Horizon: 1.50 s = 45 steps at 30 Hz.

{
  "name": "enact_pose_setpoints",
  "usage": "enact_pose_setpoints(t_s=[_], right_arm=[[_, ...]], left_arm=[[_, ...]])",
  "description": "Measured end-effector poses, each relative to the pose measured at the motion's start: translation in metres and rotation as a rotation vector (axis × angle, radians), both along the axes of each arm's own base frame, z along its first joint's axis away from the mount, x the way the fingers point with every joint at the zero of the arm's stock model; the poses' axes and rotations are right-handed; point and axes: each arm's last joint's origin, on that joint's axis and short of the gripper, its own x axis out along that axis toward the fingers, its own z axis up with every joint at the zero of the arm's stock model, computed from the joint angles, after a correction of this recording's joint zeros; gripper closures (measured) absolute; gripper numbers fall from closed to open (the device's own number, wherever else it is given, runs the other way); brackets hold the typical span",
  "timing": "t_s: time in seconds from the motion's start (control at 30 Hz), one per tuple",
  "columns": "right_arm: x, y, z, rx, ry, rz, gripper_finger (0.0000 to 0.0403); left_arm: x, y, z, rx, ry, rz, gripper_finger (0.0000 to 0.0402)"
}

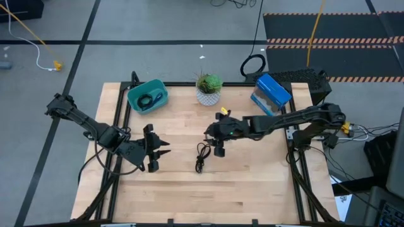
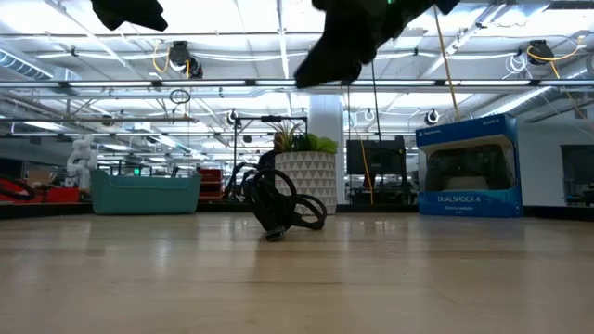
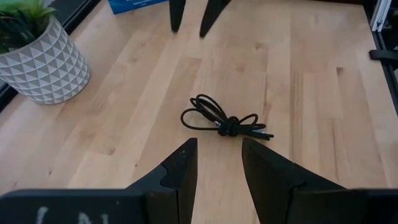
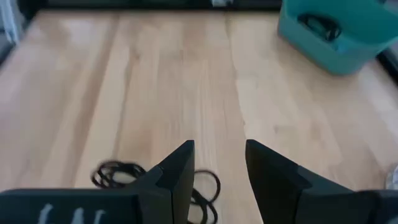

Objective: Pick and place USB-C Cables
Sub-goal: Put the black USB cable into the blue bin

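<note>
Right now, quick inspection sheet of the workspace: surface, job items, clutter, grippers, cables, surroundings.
Surface: light wooden table, dark frame rails along its sides.
Job's things: one black bundled cable lies loose near the table's middle; another black cable sits in the teal bin at the far left. Dark blue cable seen in the bin too.
Clutter: potted plant at the far edge; blue DualShock box at the far right.
Grippers: left gripper open, empty, left of the loose cable; right gripper open, empty, just right of and above it.
Cables: yellow cable on the floor; black loop behind the table.
Surroundings: grey floor, striped mat far right; large hall behind.
</note>
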Motion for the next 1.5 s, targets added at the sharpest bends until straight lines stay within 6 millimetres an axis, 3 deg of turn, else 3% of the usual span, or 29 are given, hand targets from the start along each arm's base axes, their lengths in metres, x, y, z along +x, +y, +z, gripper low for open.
enact_pose_setpoints(t_s=[0.27,0.53,0.73,1.23,1.5], right_arm=[[0.017,-0.011,-0.04,-0.038,0.127,0.04,0.0239],[0.028,-0.023,-0.078,0.058,0.231,0.078,0.0176],[0.033,-0.027,-0.094,0.167,0.251,0.108,0.0156],[0.038,-0.027,-0.122,0.206,0.306,0.166,0.0166],[0.038,-0.028,-0.123,0.19,0.309,0.181,0.0229]], left_arm=[[0.0,0.0,0.0,-0.002,0.0,-0.001,0.0273],[0.0,0.0,0.0,0.009,0.003,-0.009,0.0273],[0.0,0.0,0.0,0.023,0.005,-0.019,0.0273],[0.0,0.0,0.0,0.024,0.005,-0.02,0.0273],[0.0,0.0,0.0,0.025,0.005,-0.021,0.0273]])
